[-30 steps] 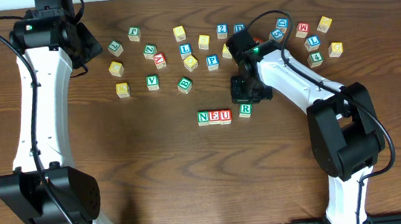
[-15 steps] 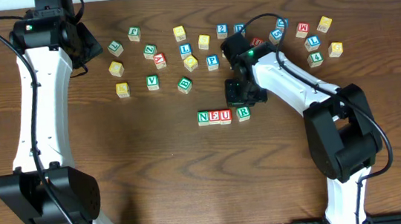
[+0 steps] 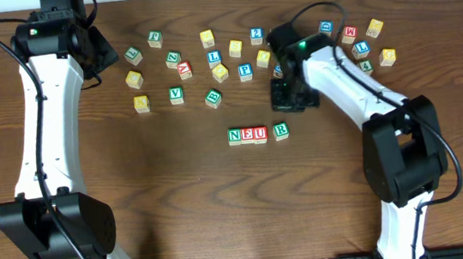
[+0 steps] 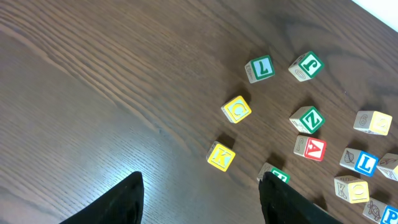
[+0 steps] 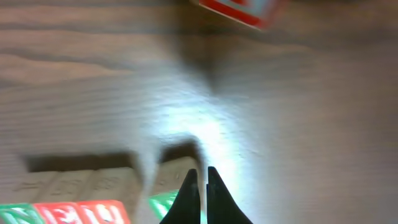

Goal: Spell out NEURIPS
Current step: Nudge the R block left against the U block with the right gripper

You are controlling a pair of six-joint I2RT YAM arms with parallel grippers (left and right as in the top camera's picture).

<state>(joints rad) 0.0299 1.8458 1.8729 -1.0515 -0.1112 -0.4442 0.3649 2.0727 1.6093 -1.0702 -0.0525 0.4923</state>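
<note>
Your right claw (image 5: 202, 180) is clenched empty by the R block (image 3: 281, 129), left claw (image 4: 201, 186) released. Blocks look light, hard, slick wood; pinch the P block (image 3: 245, 72) on opposite flat sides

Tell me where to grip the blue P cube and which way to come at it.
Come straight down on the P cube and pinch its near and far faces. It sits flat, letter up, so those faces stand upright and parallel. Its near side is open, while a yellow cube crowds its right corner, so a left-right pinch would probably bump it.
</note>
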